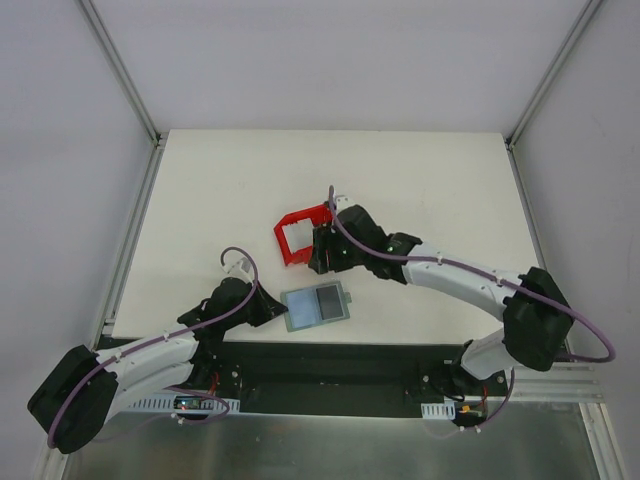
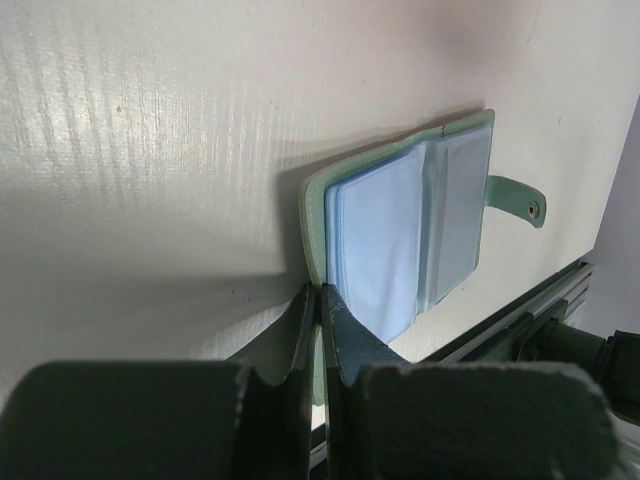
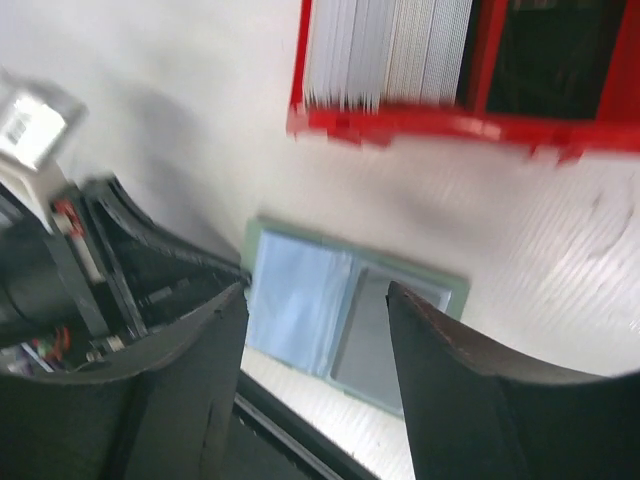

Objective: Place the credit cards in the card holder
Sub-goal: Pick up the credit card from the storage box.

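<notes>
1. Dark fingers (image 2: 365,350) of the left hand (image 2: 318,298) fill the bottom of the left wrist view. They are pressed together on the near edge of the flat grey-green folding card holder (image 2: 400,240), and a sliver of its green cover shows between them.
2. That card holder lies open on the white counter (image 1: 220,200), close to the front edge and between the two arms. Its blue-grey pockets face up.
3. Its narrow green strap with a small round snap (image 2: 535,208) sticks out on the side away from the left hand.
4. Farther back, the right hand (image 3: 315,300) hangs over the counter, just beside the red plastic bin (image 1: 295,240). Its two dark fingers stand well apart with nothing gripped, and the open card holder shows through the gap below them.
5. The red bin stands near the middle of the counter, apart from the card holder.
6. Pale, thin plastic credit cards (image 3: 385,50) stand on edge, packed in a row, in one compartment of the bin. The neighbouring compartment looks dark, and I cannot tell what it holds.
</notes>
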`<state>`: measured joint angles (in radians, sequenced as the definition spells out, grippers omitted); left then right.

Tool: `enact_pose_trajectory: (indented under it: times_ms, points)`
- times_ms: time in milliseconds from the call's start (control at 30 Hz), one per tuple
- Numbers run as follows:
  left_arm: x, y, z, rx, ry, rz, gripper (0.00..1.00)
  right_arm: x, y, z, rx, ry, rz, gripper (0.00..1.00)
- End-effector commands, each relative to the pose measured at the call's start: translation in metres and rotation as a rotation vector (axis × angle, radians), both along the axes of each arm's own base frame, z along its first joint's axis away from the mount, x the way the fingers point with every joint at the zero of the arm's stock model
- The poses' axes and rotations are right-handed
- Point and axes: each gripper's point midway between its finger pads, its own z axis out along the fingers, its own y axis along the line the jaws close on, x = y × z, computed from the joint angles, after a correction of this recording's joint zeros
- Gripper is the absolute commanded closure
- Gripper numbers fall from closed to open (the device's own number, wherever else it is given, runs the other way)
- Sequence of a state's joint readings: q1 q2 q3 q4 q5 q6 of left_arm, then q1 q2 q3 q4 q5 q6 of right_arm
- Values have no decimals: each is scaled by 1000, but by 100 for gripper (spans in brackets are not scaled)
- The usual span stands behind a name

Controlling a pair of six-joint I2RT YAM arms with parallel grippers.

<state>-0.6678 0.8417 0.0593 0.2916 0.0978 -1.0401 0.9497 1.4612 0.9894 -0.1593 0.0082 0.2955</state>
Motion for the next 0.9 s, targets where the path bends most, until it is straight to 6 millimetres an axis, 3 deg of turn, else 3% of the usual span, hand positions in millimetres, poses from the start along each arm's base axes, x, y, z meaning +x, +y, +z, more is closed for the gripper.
enact_pose_trajectory:
  times_ms: [0,133,300,633,867]
  points:
    - [4,2,1,16,-13,16,100,42,9,35,-1,-72,-11,37]
    - [4,2,1,21,-15,14,100,72,17,30,-14,-20,-11,28]
    - [6,1,3,19,-20,13,100,101,26,10,-31,48,10,18]
    - [6,0,5,16,-16,4,100,128,43,-20,9,118,50,17]
    - [6,-1,5,21,-19,1,100,134,46,-33,18,156,57,17]
